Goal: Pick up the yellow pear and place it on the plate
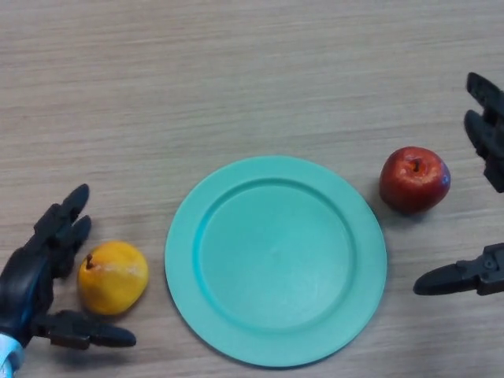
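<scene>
The left hand (35, 276) lies spread wide around the yellow pear (113, 277), fingers straight and gripping nothing. Just beside the pear sits the teal plate (276, 260) on the wooden table (236, 79). Beyond the plate's right rim stands a red apple (414, 179), near the open, empty right hand (480, 197).

A single head view looks almost straight down from close above onto a pale wood-grain table (252, 71), its far side toward the top edge. A round turquoise plastic plate (276, 260) fills the centre, framed between the fingers (67, 216) of the left black hand (27, 283) and the right black hand (488, 272).
</scene>
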Controlling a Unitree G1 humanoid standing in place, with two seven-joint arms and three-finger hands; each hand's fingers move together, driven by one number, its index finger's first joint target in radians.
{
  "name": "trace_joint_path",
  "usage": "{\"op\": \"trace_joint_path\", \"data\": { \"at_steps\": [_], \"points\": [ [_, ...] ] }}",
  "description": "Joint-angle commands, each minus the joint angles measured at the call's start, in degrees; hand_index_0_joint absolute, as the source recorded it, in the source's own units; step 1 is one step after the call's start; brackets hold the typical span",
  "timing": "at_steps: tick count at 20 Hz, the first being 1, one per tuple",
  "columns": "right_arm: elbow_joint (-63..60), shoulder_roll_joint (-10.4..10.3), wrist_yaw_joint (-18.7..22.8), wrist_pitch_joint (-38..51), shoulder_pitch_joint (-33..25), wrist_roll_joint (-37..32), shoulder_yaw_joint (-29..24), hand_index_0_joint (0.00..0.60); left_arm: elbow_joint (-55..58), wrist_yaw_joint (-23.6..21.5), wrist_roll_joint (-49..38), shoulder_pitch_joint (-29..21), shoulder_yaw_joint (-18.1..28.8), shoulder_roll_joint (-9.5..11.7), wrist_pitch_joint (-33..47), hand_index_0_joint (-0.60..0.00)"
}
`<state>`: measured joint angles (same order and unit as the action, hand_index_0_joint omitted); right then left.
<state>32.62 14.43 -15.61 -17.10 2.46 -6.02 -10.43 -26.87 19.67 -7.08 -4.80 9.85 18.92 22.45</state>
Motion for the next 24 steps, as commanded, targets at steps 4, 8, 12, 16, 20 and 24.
{"op": "trace_joint_path", "data": {
  "at_steps": [4, 8, 12, 16, 20, 24],
  "points": [
    [4.4, 1.2, 1.0, 5.5, -0.5, -2.3, -4.4, 0.0, -3.0, -1.1, 8.0, -2.0, -0.5, 3.1, 12.0, -0.6],
    [4.1, 1.1, 0.9, 6.1, -0.2, -2.4, -4.6, 0.0, -3.1, -2.9, 9.7, -2.1, 0.8, 4.2, 16.1, -0.6],
    [3.3, 1.1, 1.4, 7.1, -0.5, -1.6, -4.1, 0.0, 7.8, -2.4, 6.0, 0.3, 4.0, 4.6, 11.8, -0.6],
    [3.8, 1.3, 1.5, 6.1, -0.9, -1.4, -4.0, 0.0, 20.8, -2.4, 5.0, 1.3, 4.2, 2.4, 7.2, -0.6],
    [3.5, 1.3, 2.0, 6.3, -1.3, -1.9, -3.6, 0.0, 31.4, 4.9, -0.9, -0.6, -1.2, 0.0, -7.7, -0.6],
    [4.3, 1.4, 1.6, 4.8, -1.1, -3.2, -4.4, 0.0, 27.3, -1.0, 5.8, -7.2, -8.5, -4.2, -6.3, -0.6]
  ]
}}
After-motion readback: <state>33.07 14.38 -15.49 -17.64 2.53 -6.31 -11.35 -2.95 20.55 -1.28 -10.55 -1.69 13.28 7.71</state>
